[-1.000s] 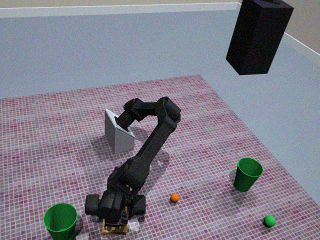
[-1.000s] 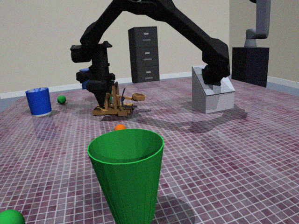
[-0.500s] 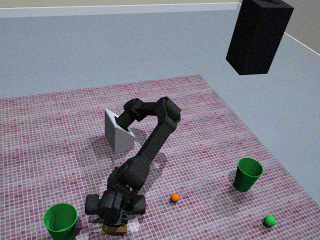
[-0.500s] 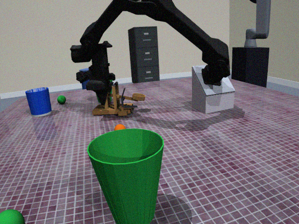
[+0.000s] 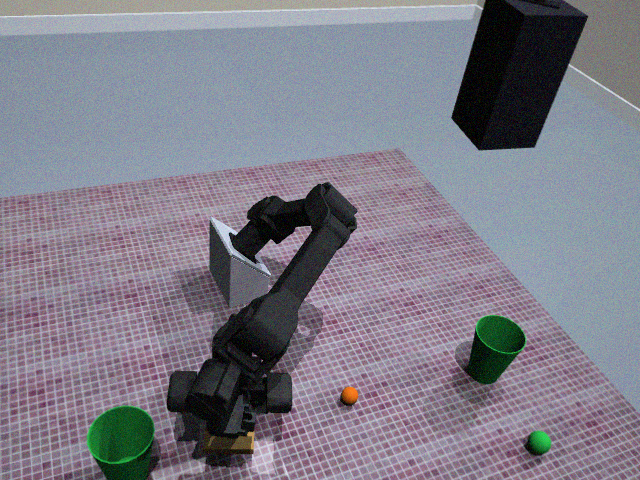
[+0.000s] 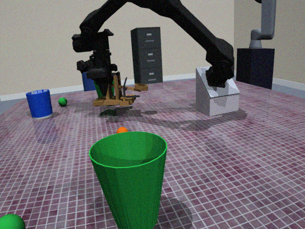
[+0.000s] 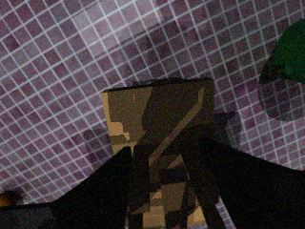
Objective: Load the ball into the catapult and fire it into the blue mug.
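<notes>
Top cam high, ext. low, wrist close-up downward.

In the top view, the gripper covers most of the wooden catapult, and the bottom edge crops the green cup at lower left. The exterior view cuts off the arm's uppermost part at the top edge, the near green cup's foot at the bottom and a green ball at lower left, while that cup's rim hides the underside of the orange ball. In the wrist view, dark shadow obscures where the fingers meet the wood, and the right edge crops a green shape.
</notes>
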### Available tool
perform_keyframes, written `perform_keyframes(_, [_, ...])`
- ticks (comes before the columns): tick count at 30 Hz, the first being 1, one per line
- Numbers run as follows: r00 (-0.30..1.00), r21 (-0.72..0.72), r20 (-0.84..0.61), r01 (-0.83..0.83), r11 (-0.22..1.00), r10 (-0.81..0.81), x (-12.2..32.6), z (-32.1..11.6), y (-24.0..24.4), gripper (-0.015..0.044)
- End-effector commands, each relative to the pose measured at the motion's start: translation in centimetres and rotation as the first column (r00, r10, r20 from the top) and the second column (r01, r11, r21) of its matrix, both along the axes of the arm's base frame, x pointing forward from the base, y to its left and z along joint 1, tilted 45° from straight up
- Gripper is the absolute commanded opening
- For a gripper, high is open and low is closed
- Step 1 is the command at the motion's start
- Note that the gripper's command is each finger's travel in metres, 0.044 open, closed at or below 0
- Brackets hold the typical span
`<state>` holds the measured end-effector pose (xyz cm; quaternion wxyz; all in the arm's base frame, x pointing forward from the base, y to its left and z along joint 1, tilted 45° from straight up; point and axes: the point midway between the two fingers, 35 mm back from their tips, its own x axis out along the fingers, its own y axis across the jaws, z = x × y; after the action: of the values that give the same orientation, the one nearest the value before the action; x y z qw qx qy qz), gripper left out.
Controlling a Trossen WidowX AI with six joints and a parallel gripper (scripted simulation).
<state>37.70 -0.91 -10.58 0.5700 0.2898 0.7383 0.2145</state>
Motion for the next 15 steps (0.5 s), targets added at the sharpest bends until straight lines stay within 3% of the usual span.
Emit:
perform_keyframes(1, [1.0,-0.006,0.012,-0.003,1.0,0.003,0.3,0.1,0.0,0.0])
perform_keyframes(15, [1.0,-0.004,0.009,-0.001,1.0,0.001,-0.1,-1.5,1.6,0.0])
